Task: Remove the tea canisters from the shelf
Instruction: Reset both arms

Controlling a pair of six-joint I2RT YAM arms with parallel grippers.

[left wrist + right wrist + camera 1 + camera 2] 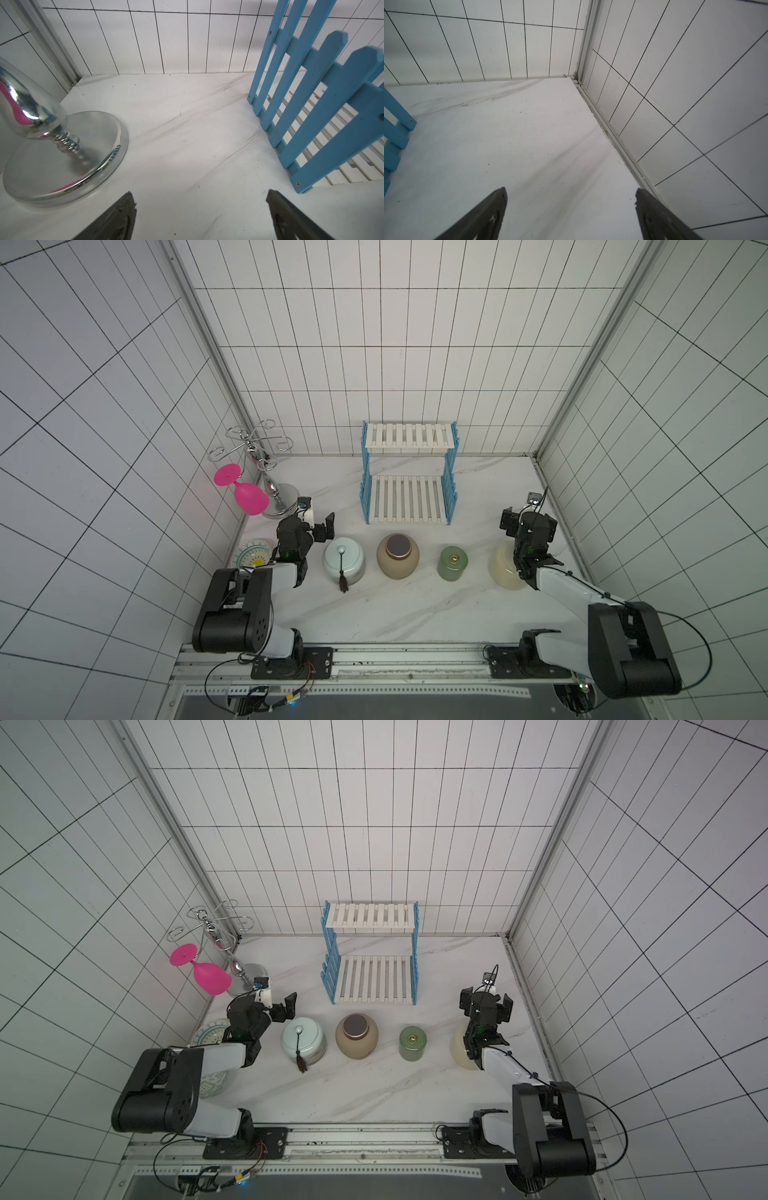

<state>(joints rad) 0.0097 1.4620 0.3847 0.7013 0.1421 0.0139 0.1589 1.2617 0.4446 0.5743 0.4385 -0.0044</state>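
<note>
The shelf (pixel 409 472) stands at the back middle of the table, and both of its white slatted tiers are bare. Its blue picket side (pixel 311 108) also shows in the left wrist view. The tea canisters stand in a row on the table in front of it: a pale-blue jar (pixel 343 564) with a dark tassel, a tan-brown jar (pixel 397 556), a small sage-green jar (pixel 452 563), and a cream jar (pixel 505 568) partly hidden under my right arm. My left gripper (pixel 316 519) (pixel 200 194) hangs open behind the pale-blue jar. My right gripper (pixel 528 519) (pixel 571 192) is open above bare table behind the cream jar.
A chrome curly-armed stand (pixel 266 472) with a pink glass (pixel 245 493) hanging from it sits at the back left, close to my left gripper. A patterned bowl (pixel 253 558) lies under my left arm. Tiled walls close in the back and both sides.
</note>
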